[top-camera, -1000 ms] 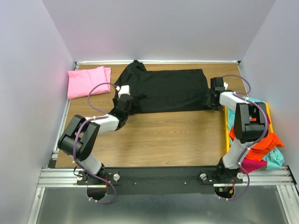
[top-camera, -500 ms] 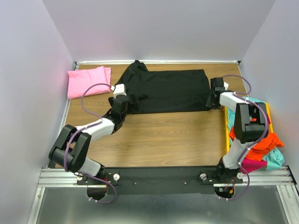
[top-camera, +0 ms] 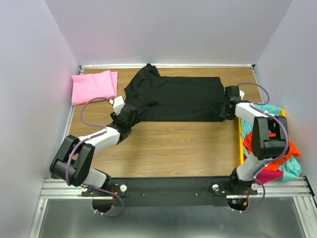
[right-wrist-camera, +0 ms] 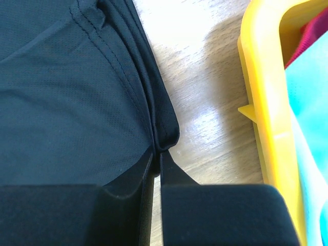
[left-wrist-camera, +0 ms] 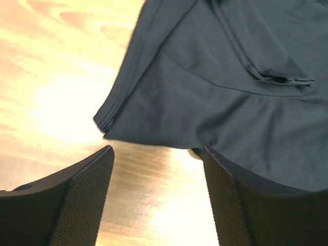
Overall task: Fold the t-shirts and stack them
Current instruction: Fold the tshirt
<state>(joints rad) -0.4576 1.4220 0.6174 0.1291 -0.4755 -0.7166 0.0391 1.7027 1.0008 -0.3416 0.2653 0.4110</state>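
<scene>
Black t-shirt point(top-camera: 173, 99) flat on surface point(top-camera: 173, 148); right end effector point(right-wrist-camera: 158, 152) clamped on its right edge, left end effector point(left-wrist-camera: 156, 154) spread wide at its left corner, gripping nothing; pink t-shirt point(top-camera: 94, 87) folded off its left side

Plain black t-shirt point(top-camera: 178, 96); plain pink t-shirt point(top-camera: 93, 87) at ten o'clock. Yellow bin point(right-wrist-camera: 261, 77): teal t-shirt point(top-camera: 293, 168), orange t-shirt point(top-camera: 293, 148), magenta t-shirt point(top-camera: 267, 175). Brown wood-grain table point(top-camera: 173, 144).

— What sort of place is it?
— A robot test cell in a lab. Plain pale walls point(top-camera: 29, 74) box in three sides of a wood-topped table point(top-camera: 173, 148). Aluminium rails point(top-camera: 59, 186) run along its near edge, where a cabled left arm point(top-camera: 101, 139) and right arm point(top-camera: 261, 136) are bolted to a black plate point(top-camera: 168, 187).
</scene>
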